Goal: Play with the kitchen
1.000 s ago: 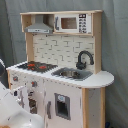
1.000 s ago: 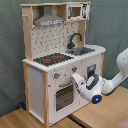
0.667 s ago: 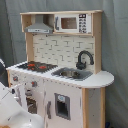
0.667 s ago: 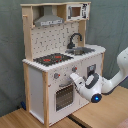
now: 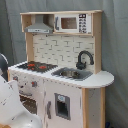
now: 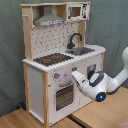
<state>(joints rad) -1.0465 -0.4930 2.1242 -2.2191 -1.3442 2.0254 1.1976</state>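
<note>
The kitchen (image 5: 65,50) is a tall white and light-wood toy with a black-red hob (image 5: 36,66), a black faucet (image 5: 83,59) over a sink (image 5: 72,74), a grey hood (image 5: 39,26) and a small microwave (image 5: 70,23). In the second exterior view the kitchen (image 6: 50,40) stands at the left, and my gripper (image 6: 76,76) points at its front panel, just above the windowed oven door (image 6: 64,95) and below the hob (image 6: 52,59). Whether it touches the panel does not show. In the first exterior view only my white arm (image 5: 12,107) shows, covering the lower left front.
The kitchen stands on a wooden table (image 6: 100,116). A grey curtain (image 5: 117,45) hangs behind it. A small cupboard door (image 5: 61,106) sits under the sink. My arm (image 6: 117,82) reaches in from the second exterior view's right.
My wrist has shifted slightly to the second exterior view's right. The gripper's tip stays at the front panel above the oven door.
</note>
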